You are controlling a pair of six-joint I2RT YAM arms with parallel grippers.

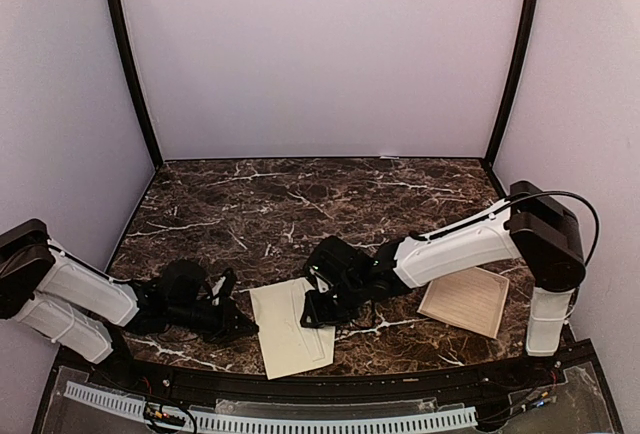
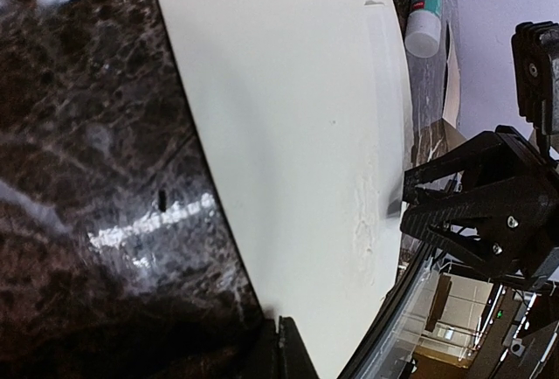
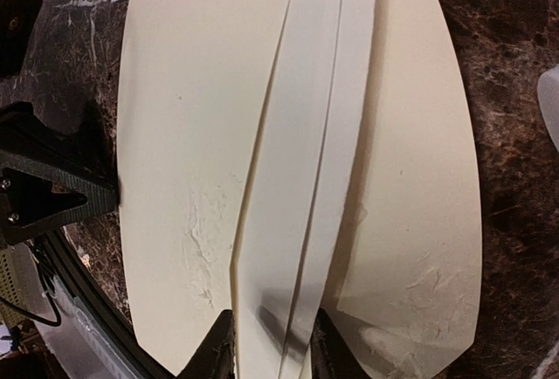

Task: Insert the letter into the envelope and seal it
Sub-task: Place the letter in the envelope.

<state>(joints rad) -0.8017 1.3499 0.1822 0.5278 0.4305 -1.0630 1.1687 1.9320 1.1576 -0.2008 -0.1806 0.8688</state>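
left tool (image 1: 250, 330) shut at near-left edge of envelope (image 1: 285, 342); right tool (image 3: 271, 348) part-open astride folded sheet (image 3: 297, 134).

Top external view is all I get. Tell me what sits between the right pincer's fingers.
Observer: A narrow folded cream paper strip sits between the fingers of the right pincer, over the long cream paper envelope.
Operator: Now report the left pincer.
Observer: The left pincer is shut at the envelope's edge.
Operator: Name anything hidden from me.
Observer: A white tube with a green label lies beyond the envelope.
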